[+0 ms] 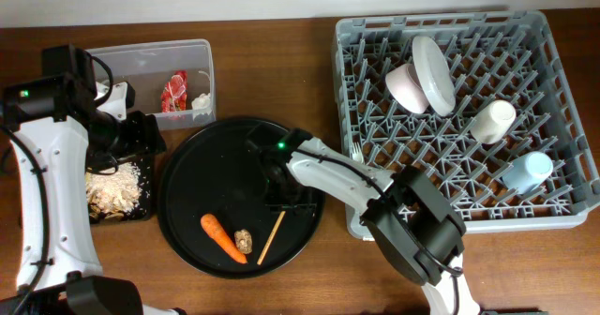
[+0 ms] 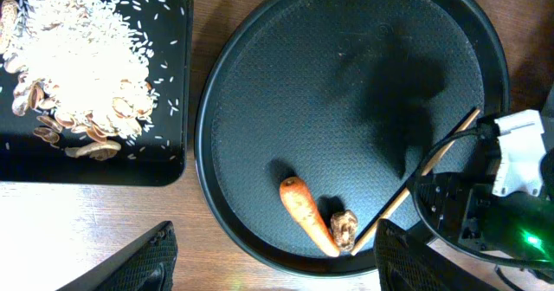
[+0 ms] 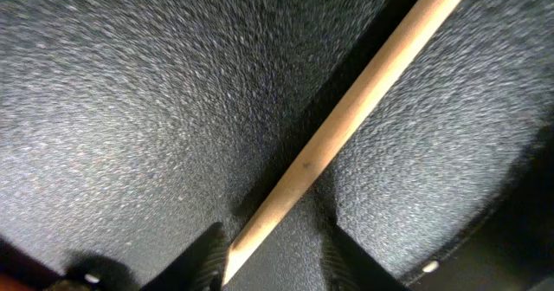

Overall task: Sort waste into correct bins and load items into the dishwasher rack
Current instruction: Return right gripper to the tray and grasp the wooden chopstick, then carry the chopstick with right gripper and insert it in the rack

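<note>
Left fingers [image 2: 149, 258]: wide apart, nothing between; hanging over the table [image 1: 281, 34] where the black tray [image 2: 104, 174] and the round tray [image 2: 286, 83] lie side by side.
Right fingers [image 3: 208, 255]: narrow, low over the round tray, astride 1 end of the chopstick [image 3: 346, 126]; 1 tip against the stick, a strip of tray showing before the other tip; not clamped.
Chopstick: flat on the round tray, slanted, far end just beside the lump [image 1: 244, 239].
Carrot [image 1: 223, 237]: on the round tray near its front rim, 1 end right against the lump.
Tub [image 1: 202, 52]: clear, at the back left of the table; wrapper [image 1: 173, 92] and wad [image 1: 201, 100] inside, side by side.
Black tray: left of the round tray, in front of the tub; scraps [image 1: 112, 188] heaped inside, partly under the left arm.
Rack [image 1: 562, 62]: grey, on the right of the table.
Plate [image 1: 433, 74]: tilted on edge among the pegs at the back, touching the bowl [image 1: 405, 85] on its left.
White cup [image 1: 492, 121]: on its side, mid-rack, right of the plate.
Blue cup [image 1: 527, 172]: on its side, toward the rack's front right.
Fork [image 1: 357, 152]: at the rack's left side, only the tines clear of the right arm.
</note>
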Robot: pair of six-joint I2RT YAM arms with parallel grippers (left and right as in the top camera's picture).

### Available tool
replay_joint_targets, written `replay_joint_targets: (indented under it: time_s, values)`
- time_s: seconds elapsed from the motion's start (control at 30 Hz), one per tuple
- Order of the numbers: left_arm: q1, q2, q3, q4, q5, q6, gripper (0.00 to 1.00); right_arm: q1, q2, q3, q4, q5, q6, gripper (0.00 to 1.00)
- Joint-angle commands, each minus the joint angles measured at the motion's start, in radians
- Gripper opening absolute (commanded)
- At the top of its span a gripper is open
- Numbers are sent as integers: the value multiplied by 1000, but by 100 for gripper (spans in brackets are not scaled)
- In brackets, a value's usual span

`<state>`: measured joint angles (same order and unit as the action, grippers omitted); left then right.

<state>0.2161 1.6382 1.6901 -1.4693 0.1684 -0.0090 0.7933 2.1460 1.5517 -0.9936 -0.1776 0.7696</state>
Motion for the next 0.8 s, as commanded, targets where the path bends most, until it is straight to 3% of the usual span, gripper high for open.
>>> replay_joint_targets:
  time_s: [0.0, 0.3, 0.57, 0.77]
  values:
    - [1, 0, -3, 2, 10, -6, 72, 20, 23, -6, 2, 36, 34, 34]
    - [0, 0, -3, 2, 10, -6, 72, 21, 23, -5, 16, 31, 51, 5]
    - [0, 0, -3, 3, 10, -6, 72, 17, 19, 20, 27, 28, 51, 4]
    - [0, 0, -3, 2, 10, -6, 72, -23, -38, 130, -62, 44, -15, 4]
